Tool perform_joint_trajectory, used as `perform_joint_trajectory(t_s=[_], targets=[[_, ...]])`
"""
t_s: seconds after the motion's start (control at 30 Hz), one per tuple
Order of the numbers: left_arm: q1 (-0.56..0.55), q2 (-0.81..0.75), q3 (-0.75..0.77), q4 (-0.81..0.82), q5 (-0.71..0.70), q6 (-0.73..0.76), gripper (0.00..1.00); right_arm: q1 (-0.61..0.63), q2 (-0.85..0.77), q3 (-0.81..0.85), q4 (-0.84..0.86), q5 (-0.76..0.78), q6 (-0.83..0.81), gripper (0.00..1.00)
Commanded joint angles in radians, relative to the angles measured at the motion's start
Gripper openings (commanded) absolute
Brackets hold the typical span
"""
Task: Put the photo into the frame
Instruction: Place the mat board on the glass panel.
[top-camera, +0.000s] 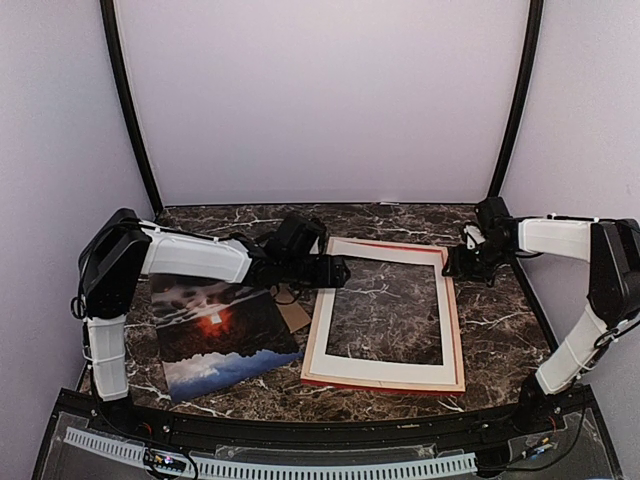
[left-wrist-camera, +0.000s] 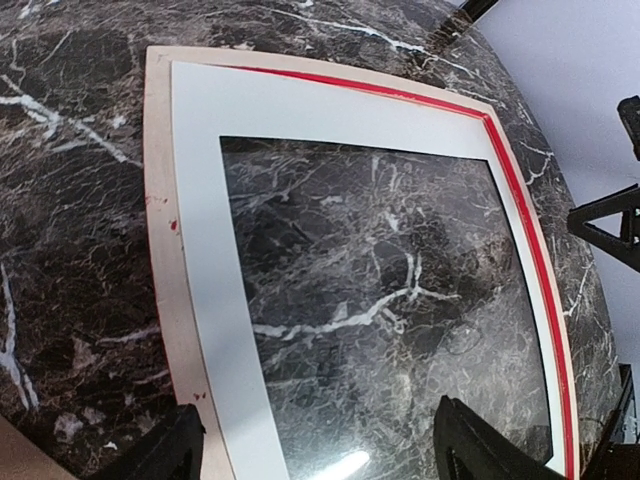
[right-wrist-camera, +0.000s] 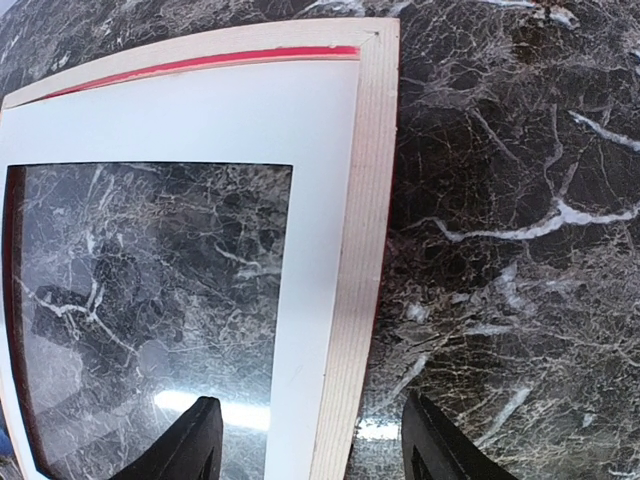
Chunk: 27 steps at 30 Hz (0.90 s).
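Observation:
The frame (top-camera: 457, 330) lies flat at centre right, pale wood back up, red showing at its edges. A white-grey mat (top-camera: 325, 325) sits inside it around a clear window. The photo (top-camera: 220, 335), a dark landscape with a red glow, lies flat on the table to its left. My left gripper (top-camera: 335, 272) is open and empty above the frame's far left corner; its fingers (left-wrist-camera: 165, 450) straddle the frame's left rail (left-wrist-camera: 158, 200) and the mat (left-wrist-camera: 215, 300). My right gripper (top-camera: 460, 262) is open and empty; its fingers (right-wrist-camera: 190, 445) straddle the frame's right rail (right-wrist-camera: 365, 200).
A brown backing board (top-camera: 295, 316) pokes out from under the photo's right edge, beside the frame. The dark marble table (top-camera: 500, 320) is walled by pale panels with black posts (top-camera: 130, 110) at the back corners.

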Motion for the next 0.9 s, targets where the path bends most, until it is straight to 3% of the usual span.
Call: perform_joint_trajectory(t_s=[0.0,0.17,0.87], targets=[[-0.005,-0.028,0.044,-0.015,0.037,0.050,0.82,0.011,-0.017,0.017,0.028,0.007,-0.008,0.62],[-0.005,0.017,0.071,-0.013,0.098,0.047,0.82,0.013,-0.020,0.020,0.023,0.008,-0.008,0.62],[-0.013,0.113,0.091,-0.040,0.103,0.044,0.82,0.014,-0.012,0.030,0.019,0.005,-0.009,0.62]])
